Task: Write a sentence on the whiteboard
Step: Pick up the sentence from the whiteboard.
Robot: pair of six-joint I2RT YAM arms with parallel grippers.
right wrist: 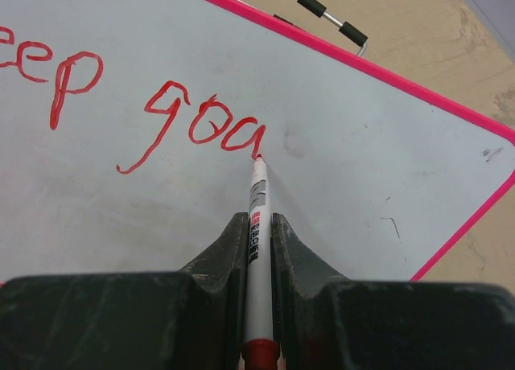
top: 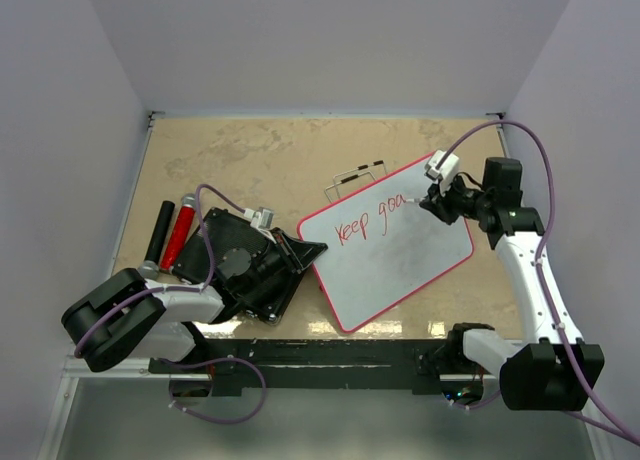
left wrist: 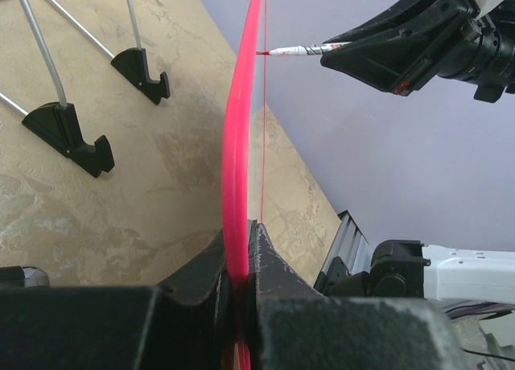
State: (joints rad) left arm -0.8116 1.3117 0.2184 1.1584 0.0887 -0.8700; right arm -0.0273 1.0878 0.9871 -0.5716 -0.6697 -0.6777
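1. While the right hand point(right wrist: 257, 221) is clamped shut on a red-capped marker point(right wrist: 257, 195), the marker's tip touches the whiteboard point(top: 405, 270) at the tail of the last red letter.
2. So far the sentence point(right wrist: 201, 129) reads "Keep goa". The next strokes should therefore fall just beyond the tip, on bare white, along the same line.
3. Seen from above, the whiteboard is held up above the desk point(top: 250, 150) between the two arms. Its long axis runs diagonally from near left to far right, and the writing follows that slant.
4. At the left corner of the whiteboard, the left hand point(left wrist: 241, 243) is closed on the red rim. I judge that it is steadying the whiteboard; the right arm is the one placed to write.
5. Ahead of the tip, open white runs up to the far right rim, probably enough for a few more letters.
6. Below the written line, a broad blank band leaves room for a second line.
7. Just past the far rim stands a wire stand point(top: 355, 175), outside the writing path.
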